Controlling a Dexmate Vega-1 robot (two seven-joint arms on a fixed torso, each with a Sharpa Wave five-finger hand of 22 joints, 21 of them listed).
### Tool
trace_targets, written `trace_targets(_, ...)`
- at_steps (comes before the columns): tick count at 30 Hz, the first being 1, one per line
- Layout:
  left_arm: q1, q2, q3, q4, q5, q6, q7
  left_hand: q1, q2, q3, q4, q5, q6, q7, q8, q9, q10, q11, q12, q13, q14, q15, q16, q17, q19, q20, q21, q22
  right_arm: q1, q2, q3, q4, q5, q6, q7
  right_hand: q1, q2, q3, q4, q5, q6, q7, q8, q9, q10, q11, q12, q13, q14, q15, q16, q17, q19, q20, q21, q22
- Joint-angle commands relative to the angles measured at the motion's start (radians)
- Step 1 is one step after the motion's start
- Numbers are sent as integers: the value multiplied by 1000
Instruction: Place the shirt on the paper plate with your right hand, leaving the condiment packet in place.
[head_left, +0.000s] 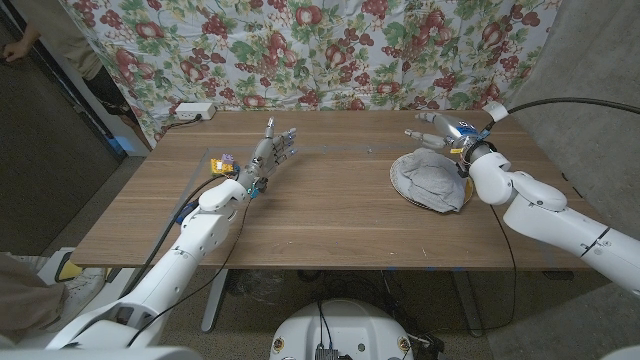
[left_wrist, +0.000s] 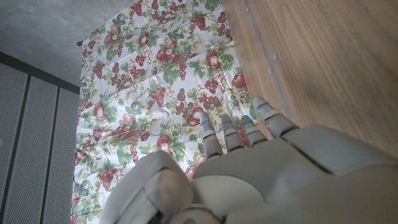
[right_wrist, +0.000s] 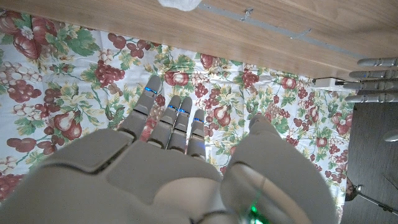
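- Head view puts the shirt (head_left: 428, 175), a crumpled grey bundle, on the paper plate (head_left: 400, 185) at the counter's (head_left: 330, 210) right side, covering most of the plate so that only a thin white rim shows along its left and near edges.
- Right robot hand (head_left: 443, 131) hangs just behind the shirt and plate, holding nothing, its fingers stretched out and pointing toward picture left.
- Right wrist view shows the same right robot hand (right_wrist: 180, 155) from behind, with fingers (right_wrist: 171, 118) straight and slightly apart, the thumb off to one side, and nothing between them.
- Condiment packet (head_left: 225, 160), small and yellow-purple, lies on the counter's left side, well apart from the plate and close to the left robot hand (head_left: 268, 155).
- Left robot hand is raised with fingers spread upward and nothing in its grasp; in the left wrist view its fingers (left_wrist: 239, 134) are extended side by side.
- Floral cloth (head_left: 330, 50) hangs behind the counter, and a white power strip (head_left: 193, 111) sits at the far left corner.
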Motion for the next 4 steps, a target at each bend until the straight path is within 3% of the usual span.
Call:
trace_targets(1, -10, -4, 4, 9, 4, -2, -3, -8, 1, -5, 5, -2, 8, 5, 1, 3, 2, -4, -3, 5, -3, -12, 6, 5, 0, -7, 5, 5, -18, 15, 43, 2, 62, 70, -30, -16, 7, -6, 6, 6, -11, -1, -4, 2, -5, -3, -7, 0, -2, -78, 6, -2, 2, -5, -4, 4)
trace_targets(4, -15, -5, 5, 12, 4, -1, -6, -8, 1, -5, 5, -2, 7, 5, 0, 3, 2, -4, -4, 5, -4, -11, 6, 5, 1, -9, 5, 5, -12, 13, 39, 3, 56, 63, -22, -20, 11, -7, 8, 6, -14, -2, -5, 2, -8, -4, -10, -1, -5, -77, 6, -3, -1, -5, -7, 4)
